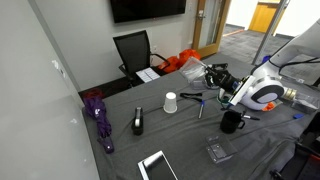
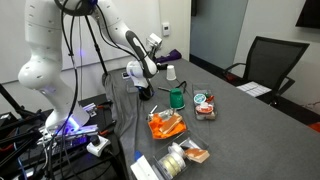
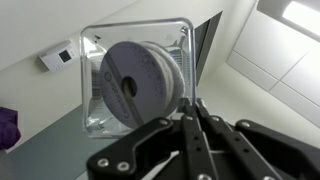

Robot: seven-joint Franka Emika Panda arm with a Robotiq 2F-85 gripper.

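Note:
In the wrist view my gripper (image 3: 190, 112) is shut, its two black fingers pinching the lower edge of a clear square case (image 3: 100, 110) that holds a grey-white spool (image 3: 135, 82). The case is lifted and seen against a wall and ceiling, so the gripper tilts upward. In both exterior views the gripper (image 1: 228, 90) (image 2: 150, 52) hangs above the grey table (image 1: 190, 135). The case itself can be seen in the first of those views but is hard to make out in the second.
On the table are a white cup (image 1: 170, 102), a black object (image 1: 138, 122), a purple umbrella (image 1: 98, 115), a white sheet (image 1: 157, 165), a green mug (image 2: 178, 97), orange items (image 2: 165, 125) and tape rolls (image 2: 180, 158). A black chair (image 1: 135, 50) stands at the far end.

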